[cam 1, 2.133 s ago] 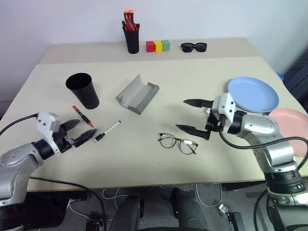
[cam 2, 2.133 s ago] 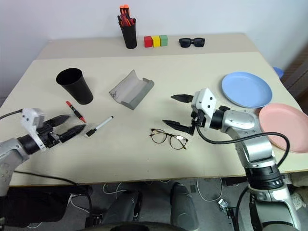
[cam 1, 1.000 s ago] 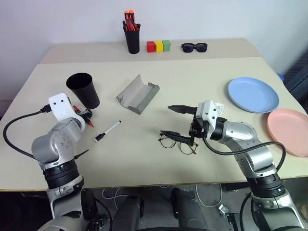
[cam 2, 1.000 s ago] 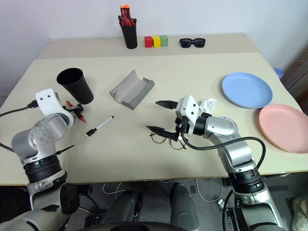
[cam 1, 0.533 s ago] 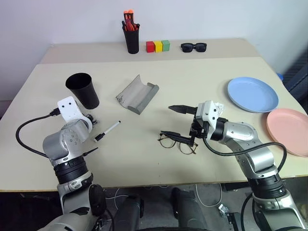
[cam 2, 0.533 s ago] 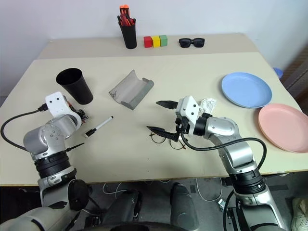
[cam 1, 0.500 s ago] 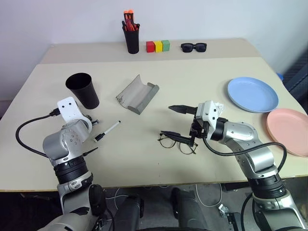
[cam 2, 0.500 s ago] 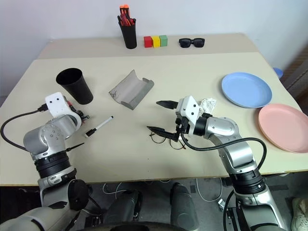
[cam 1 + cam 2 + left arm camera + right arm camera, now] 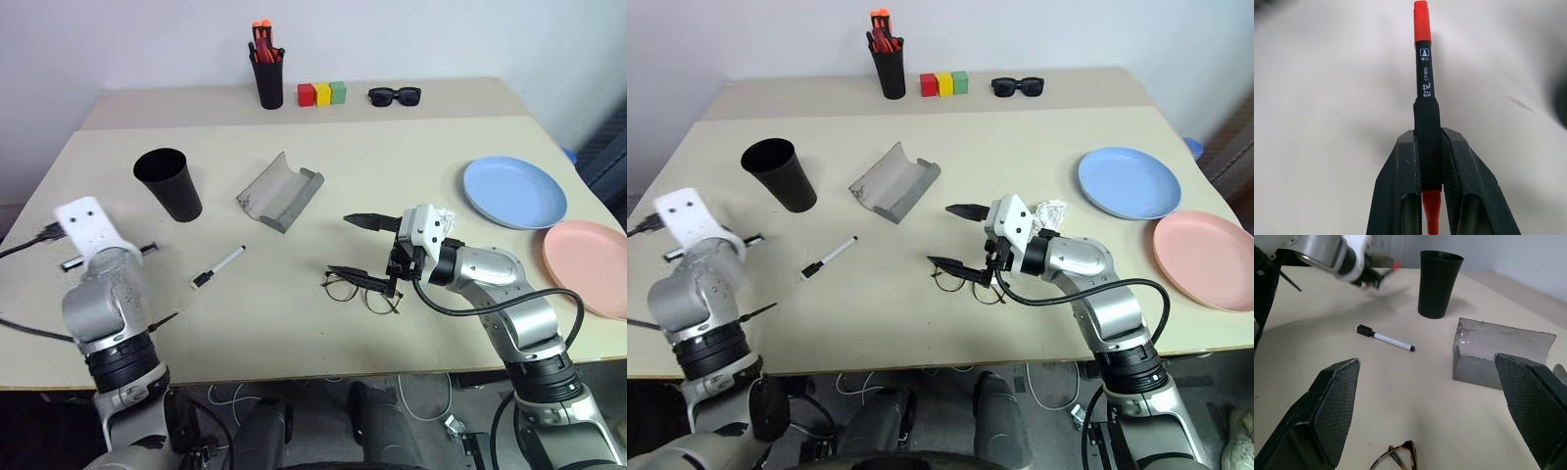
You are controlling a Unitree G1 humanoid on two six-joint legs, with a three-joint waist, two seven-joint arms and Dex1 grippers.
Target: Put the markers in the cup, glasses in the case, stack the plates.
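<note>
**Red-capped marker gripped in left gripper; right gripper spread above spectacles**

We find the left gripper (image 9: 1429,161) clamped on the slim dark-barrelled marker with red cap (image 9: 1422,63). The two black fingers (image 9: 1400,181) press the barrel on either side, and the red cap projects well beyond the fingertips. On the barrel we read "CP 600" beneath a small white icon; further characters follow which we cannot make out. The marker is held clear of the table surface.

Ahead of this gripper and toward the table's middle stands the wide, tapered, plain black plastic cup (image 9: 168,183), upright, mouth open. Between the two grippers, nearer the left one, lies the slim white-barrelled marker with black cap (image 9: 217,266), flat on the beige table (image 9: 294,323).

We find the right gripper (image 9: 360,246) with its jaws at full spread, gripping nothing. The thin dark wire-frame spectacles (image 9: 362,291) lie just below and beside its lower finger; whether they touch we cannot tell. Beyond its fingertips, toward the cup, rests the grey hard-shell spectacle case (image 9: 280,191), lid open.

Behind this gripper's wrist lie the round light blue plastic plate (image 9: 514,192) and the round pink plastic plate (image 9: 588,266), side by side, not stacked.
</note>
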